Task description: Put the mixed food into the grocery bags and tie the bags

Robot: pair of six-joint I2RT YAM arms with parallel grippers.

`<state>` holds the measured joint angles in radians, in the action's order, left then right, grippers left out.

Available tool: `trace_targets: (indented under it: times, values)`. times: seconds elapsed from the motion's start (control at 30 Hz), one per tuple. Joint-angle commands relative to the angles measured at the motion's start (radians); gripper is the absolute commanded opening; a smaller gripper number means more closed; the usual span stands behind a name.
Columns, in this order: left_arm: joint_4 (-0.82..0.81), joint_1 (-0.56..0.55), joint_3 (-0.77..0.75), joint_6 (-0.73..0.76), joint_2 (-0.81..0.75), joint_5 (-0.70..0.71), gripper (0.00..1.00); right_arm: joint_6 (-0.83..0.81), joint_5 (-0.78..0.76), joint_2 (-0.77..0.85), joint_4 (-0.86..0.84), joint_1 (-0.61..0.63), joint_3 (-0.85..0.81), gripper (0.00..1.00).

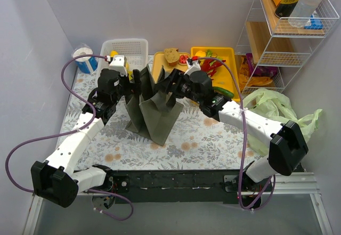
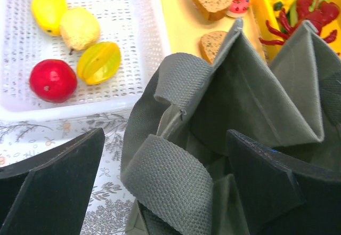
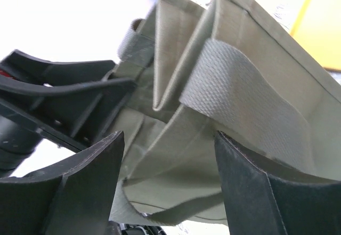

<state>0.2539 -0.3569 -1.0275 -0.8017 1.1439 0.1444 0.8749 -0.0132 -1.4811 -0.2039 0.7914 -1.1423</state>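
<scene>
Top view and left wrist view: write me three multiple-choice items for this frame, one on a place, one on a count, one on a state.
1. On which part of the table does the pale-green plastic bag lie? A) left edge B) middle C) right side
2. How many fruits lie in the white basket? A) two B) four C) six
3. The left end effector is: A) open around the olive tote strap B) shut and empty C) shut on a fruit

Answers:
1 C: the top view shows it crumpled at the far right.
2 B: the left wrist view shows two yellow, one yellow-green and one red.
3 A: its fingers stand wide apart with the strap between them.
</scene>
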Motion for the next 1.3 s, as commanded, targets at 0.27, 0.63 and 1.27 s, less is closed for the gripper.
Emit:
trace_targets:
  times: [0.27, 0.63, 1.27]
  values:
    - [-0.013, 0.030, -0.034, -0.030, -0.026, 0.040, 0.98, -0.010, -0.185, -0.039, 0.084, 0.045, -0.053, 0.75]
    - [0.013, 0.041, -0.005, 0.016, -0.007, -0.139, 0.90, -0.056, -0.257, 0.028, 0.090, 0.045, 0.033, 0.47]
    - [0.116, 0.039, -0.153, 0.074, 0.060, -0.178, 0.00, -0.491, -0.401, 0.154, 0.342, 0.009, -0.096, 0.01]
